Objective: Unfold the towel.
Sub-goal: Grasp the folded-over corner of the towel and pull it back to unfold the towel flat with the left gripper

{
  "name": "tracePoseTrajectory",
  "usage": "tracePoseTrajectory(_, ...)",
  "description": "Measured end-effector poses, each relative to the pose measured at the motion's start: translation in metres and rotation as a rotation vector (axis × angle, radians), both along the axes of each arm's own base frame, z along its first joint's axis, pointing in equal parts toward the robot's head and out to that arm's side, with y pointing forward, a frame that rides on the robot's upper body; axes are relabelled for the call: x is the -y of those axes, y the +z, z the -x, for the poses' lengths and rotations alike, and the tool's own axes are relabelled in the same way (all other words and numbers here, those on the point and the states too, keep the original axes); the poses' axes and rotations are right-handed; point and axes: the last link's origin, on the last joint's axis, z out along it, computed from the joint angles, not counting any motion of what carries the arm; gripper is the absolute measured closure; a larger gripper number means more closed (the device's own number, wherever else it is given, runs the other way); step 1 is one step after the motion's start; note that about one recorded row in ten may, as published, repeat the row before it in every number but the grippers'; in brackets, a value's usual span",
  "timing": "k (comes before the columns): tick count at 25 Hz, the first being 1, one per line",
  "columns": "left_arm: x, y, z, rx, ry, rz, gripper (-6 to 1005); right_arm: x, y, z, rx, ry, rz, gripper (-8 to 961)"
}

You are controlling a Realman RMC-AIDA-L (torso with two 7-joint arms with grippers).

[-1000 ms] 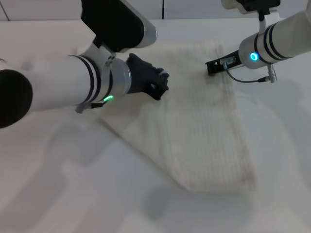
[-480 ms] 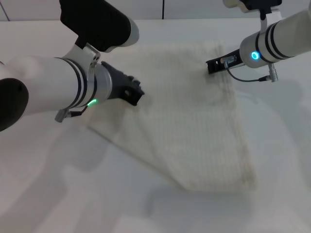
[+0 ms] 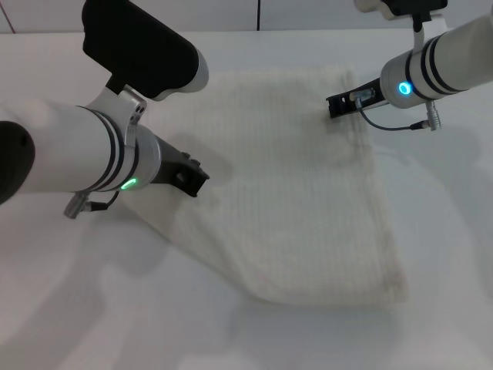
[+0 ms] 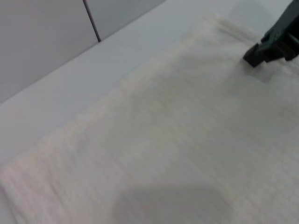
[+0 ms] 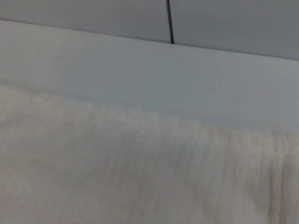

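The cream-white ribbed towel [image 3: 300,193] lies spread on the white table, wide and mostly flat. My left gripper [image 3: 194,179] is low at the towel's left edge and holds a layer of it, pulled out to the left. My right gripper [image 3: 337,105] is shut on the towel's far right corner; it also shows in the left wrist view [image 4: 254,57] with its tips on the cloth. The towel fills only part of the left wrist view [image 4: 177,140] and the right wrist view [image 5: 117,177]. No pink-red tag shows.
The white table [image 3: 85,308] stretches around the towel on the left, front and right. A pale wall with a dark vertical seam [image 3: 257,14] stands behind the table's far edge.
My left gripper has moved left and toward me with the towel's layer, so the towel now lies wider. The right gripper has stayed at the far corner.
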Motion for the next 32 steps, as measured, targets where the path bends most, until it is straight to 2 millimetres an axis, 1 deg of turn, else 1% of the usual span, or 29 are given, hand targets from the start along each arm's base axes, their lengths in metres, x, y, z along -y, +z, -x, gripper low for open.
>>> tracePoseTrajectory(6,0.008,0.003,0.001,-0.015,0.038,0.013,923,0.001,0.000,-0.001,0.001,-0.003,0.001,953)
tracePoseTrajectory(8,0.012,0.005,0.005,-0.035,0.071,0.026,924,0.001,0.000,-0.001,0.002,-0.003,0.002,953)
tracePoseTrajectory(11,0.014,0.007,0.006,-0.041,0.089,0.028,924,0.001,-0.001,-0.002,0.002,-0.005,0.003,953)
tracePoseTrajectory(12,0.015,0.010,0.006,-0.044,0.111,0.027,924,0.001,-0.001,-0.002,0.002,-0.005,0.003,954)
tracePoseTrajectory(18,0.019,0.018,0.010,-0.068,0.156,0.029,923,0.001,-0.001,-0.002,0.003,-0.004,0.003,953)
tracePoseTrajectory(26,0.026,0.021,0.017,-0.106,0.211,0.053,903,0.001,-0.001,-0.002,0.005,-0.004,0.005,953)
tracePoseTrajectory(32,0.027,0.026,0.021,-0.117,0.248,0.051,888,0.001,-0.001,-0.002,0.005,-0.004,0.005,954)
